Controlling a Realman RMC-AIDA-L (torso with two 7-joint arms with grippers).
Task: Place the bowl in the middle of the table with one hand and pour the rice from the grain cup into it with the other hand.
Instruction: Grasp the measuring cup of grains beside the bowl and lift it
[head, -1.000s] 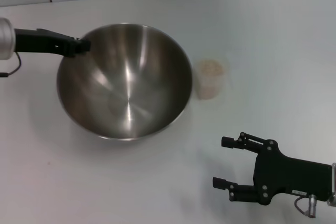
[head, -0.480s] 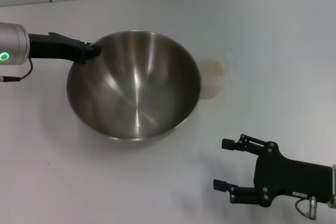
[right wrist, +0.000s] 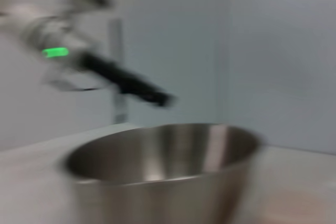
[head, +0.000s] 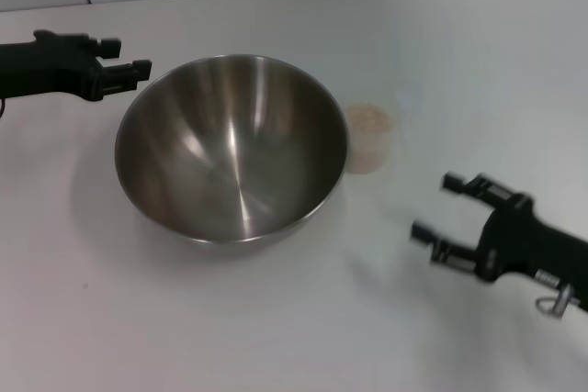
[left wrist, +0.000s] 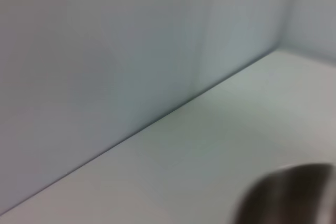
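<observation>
On the table [head: 478, 52], the bowl [head: 231, 149] sits just beside the empty, spread left gripper [head: 129, 66]; right gripper [head: 443, 210], open and empty, sits near the grain cup [head: 368, 138].

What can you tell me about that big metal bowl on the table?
The bowl is a large, deep, round one that looks like brushed stainless steel, shiny inside with a thin rim. It is empty and sits upright on the white table. Its right side is very close to the grain cup; contact cannot be told. Neither gripper touches it.
</observation>
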